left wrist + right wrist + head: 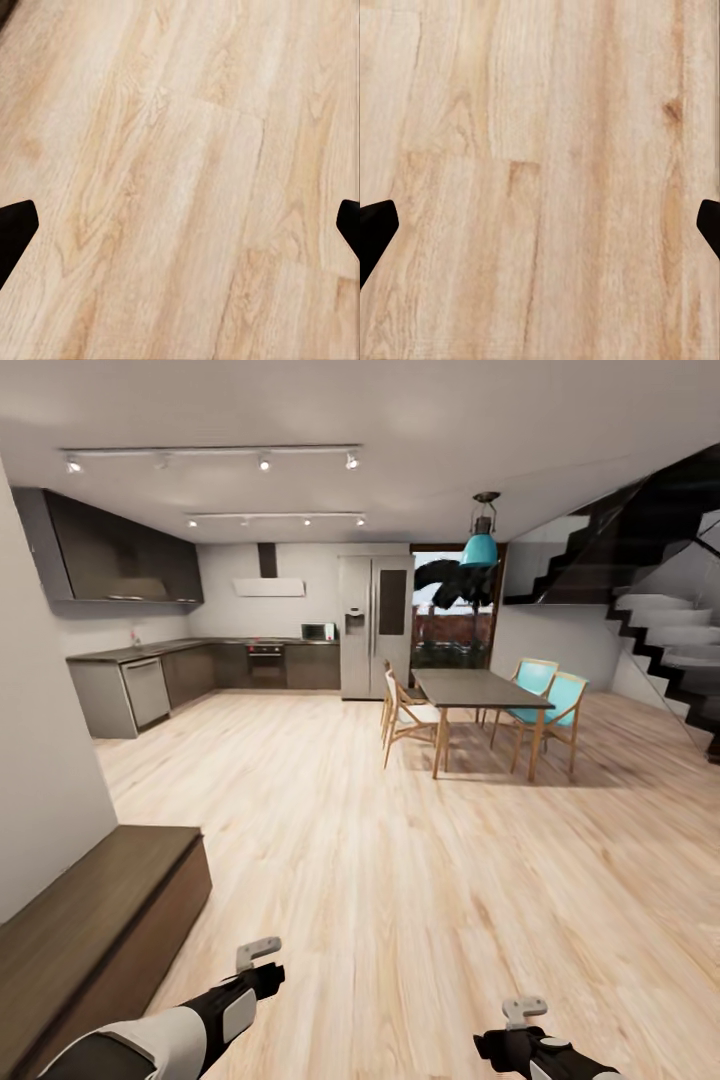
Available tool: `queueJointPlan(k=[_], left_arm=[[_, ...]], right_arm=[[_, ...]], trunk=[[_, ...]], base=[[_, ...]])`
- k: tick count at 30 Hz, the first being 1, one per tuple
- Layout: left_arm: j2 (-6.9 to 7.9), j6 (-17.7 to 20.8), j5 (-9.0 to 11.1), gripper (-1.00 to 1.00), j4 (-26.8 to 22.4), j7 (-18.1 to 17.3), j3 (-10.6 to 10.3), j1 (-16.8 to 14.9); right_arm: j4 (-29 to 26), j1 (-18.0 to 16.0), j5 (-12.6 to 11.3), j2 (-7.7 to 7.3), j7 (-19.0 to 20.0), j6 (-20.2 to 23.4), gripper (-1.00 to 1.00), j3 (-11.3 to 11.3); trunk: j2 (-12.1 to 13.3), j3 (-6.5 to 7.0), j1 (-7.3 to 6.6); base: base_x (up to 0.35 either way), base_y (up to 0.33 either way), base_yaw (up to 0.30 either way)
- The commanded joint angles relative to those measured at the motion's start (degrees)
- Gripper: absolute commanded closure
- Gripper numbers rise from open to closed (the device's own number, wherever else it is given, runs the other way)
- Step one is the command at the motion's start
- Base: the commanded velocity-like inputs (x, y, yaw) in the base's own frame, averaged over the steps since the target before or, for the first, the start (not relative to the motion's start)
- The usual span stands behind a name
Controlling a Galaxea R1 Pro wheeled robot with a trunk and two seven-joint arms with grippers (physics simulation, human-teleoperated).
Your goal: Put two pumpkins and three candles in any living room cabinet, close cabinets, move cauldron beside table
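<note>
while both end effectors [180, 225] [540, 225] hang spread, cabinet [95, 920] left, wide bare floor [400, 880]

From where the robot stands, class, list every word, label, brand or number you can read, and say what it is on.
None can be read.
The fridge and microwave show no readable text: too small and blurred.
The cabinet top and wooden floor are plain.

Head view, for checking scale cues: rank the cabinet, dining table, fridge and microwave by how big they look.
1. cabinet, nearest the camera, so it looks inflated.
2. dining table and fridge, too alike to rank.
3. microwave, smallest.
</note>
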Motion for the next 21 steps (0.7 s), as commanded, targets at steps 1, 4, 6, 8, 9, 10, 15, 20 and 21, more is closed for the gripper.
queueJointPlan(k=[1, 4, 6, 8, 9, 10, 15, 20, 21], left_arm=[[-0.05, -0.3, 0.4, -1.0, 0.2, 0.0, -0.5, -0.1], [-0.06, -0.3, 0.4, -1.0, 0.2, 0.0, -0.5, -0.1], [-0.07, -0.3, 0.4, -1.0, 0.2, 0.0, -0.5, -0.1], [-0.07, -0.3, 0.4, -1.0, 0.2, 0.0, -0.5, -0.1], [-0.07, -0.3, 0.4, -1.0, 0.2, 0.0, -0.5, -0.1], [-0.07, -0.3, 0.4, -1.0, 0.2, 0.0, -0.5, -0.1], [-0.05, -0.3, 0.4, -1.0, 0.2, 0.0, -0.5, -0.1], [-0.07, -0.3, 0.4, -1.0, 0.2, 0.0, -0.5, -0.1], [-0.07, -0.3, 0.4, -1.0, 0.2, 0.0, -0.5, -0.1]], right_arm=[[0.1, -0.1, -0.3, -0.02, 0.2, -0.2, -1.0, 0.5], [0.1, -0.1, -0.3, -0.02, 0.2, -0.1, -1.0, 0.5], [0.1, -0.1, -0.3, -0.02, 0.2, -0.1, -1.0, 0.5], [0.1, -0.1, -0.3, -0.02, 0.2, -0.1, -1.0, 0.5], [0.1, -0.1, -0.3, -0.02, 0.2, -0.1, -1.0, 0.5], [0.1, -0.1, -0.3, -0.02, 0.2, -0.1, -1.0, 0.5], [0.1, -0.1, -0.3, -0.02, 0.2, -0.1, -1.0, 0.5], [0.1, -0.1, -0.3, -0.02, 0.2, -0.1, -1.0, 0.5], [0.1, -0.1, -0.3, -0.02, 0.2, -0.2, -1.0, 0.5]], trunk=[[0.0, -0.06, 0.03], [0.0, -0.06, 0.03], [0.0, -0.06, 0.03], [0.0, -0.06, 0.03], [0.0, -0.06, 0.03], [0.0, -0.06, 0.03], [0.0, -0.06, 0.03], [0.0, -0.06, 0.03], [0.0, -0.06, 0.03]], base=[[0.336, 0.089, -0.271], [0.336, 0.089, -0.285], [0.336, 0.089, -0.288], [0.336, 0.089, -0.289], [0.336, 0.089, -0.29], [0.336, 0.089, -0.29], [0.336, 0.089, -0.291], [0.336, 0.09, -0.259], [0.336, 0.089, -0.127]])
